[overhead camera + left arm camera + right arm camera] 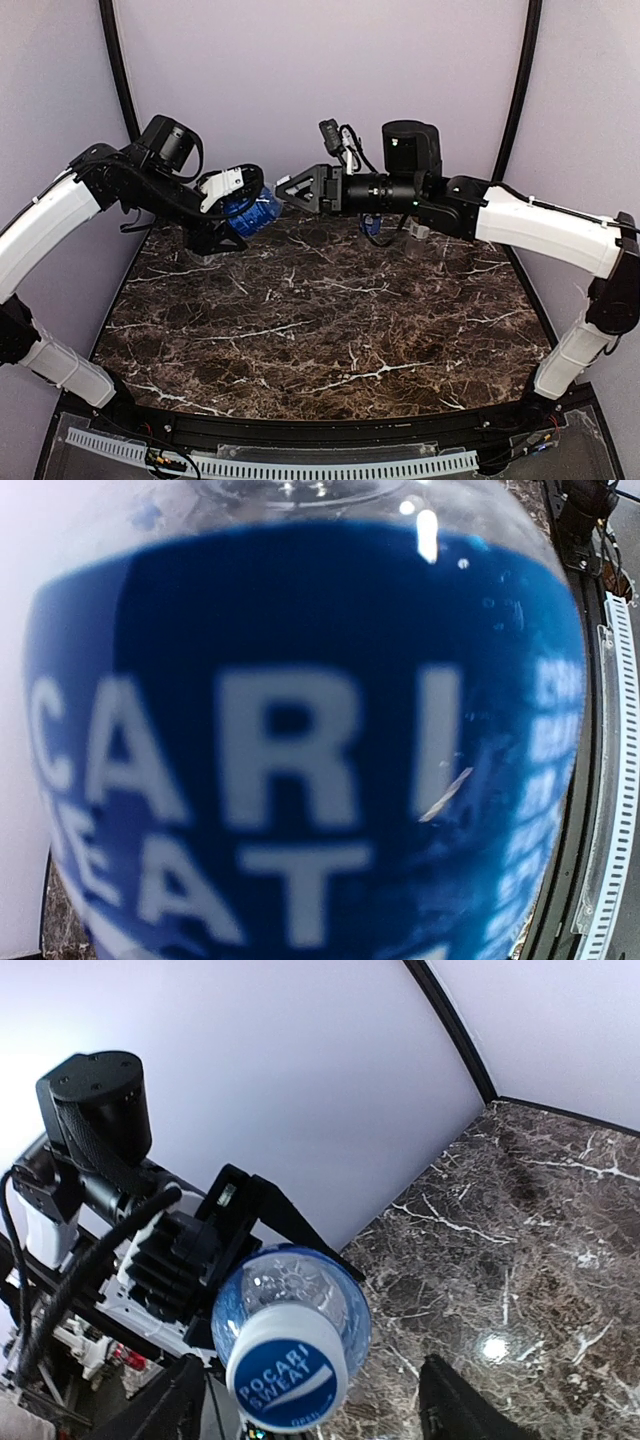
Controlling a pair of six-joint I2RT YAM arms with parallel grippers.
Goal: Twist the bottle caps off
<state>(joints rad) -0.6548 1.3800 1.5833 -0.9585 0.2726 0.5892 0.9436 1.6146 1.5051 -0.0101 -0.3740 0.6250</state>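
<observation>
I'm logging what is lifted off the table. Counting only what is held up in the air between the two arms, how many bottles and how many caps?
bottle: 1, blue label
cap: 1, blue, on the bottle
total: 2

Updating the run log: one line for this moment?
left fingers: hold bottle aloft | right fingers: open at cap | cap: on

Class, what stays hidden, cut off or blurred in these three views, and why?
Left wrist: bottle fills the frame, blurred, hiding the fingers of the left tool.
Top: cap lost between bottle and right tool; small items behind the right arm mostly covered.
Right wrist: right tool's fingertips cut by the bottom edge.
</observation>
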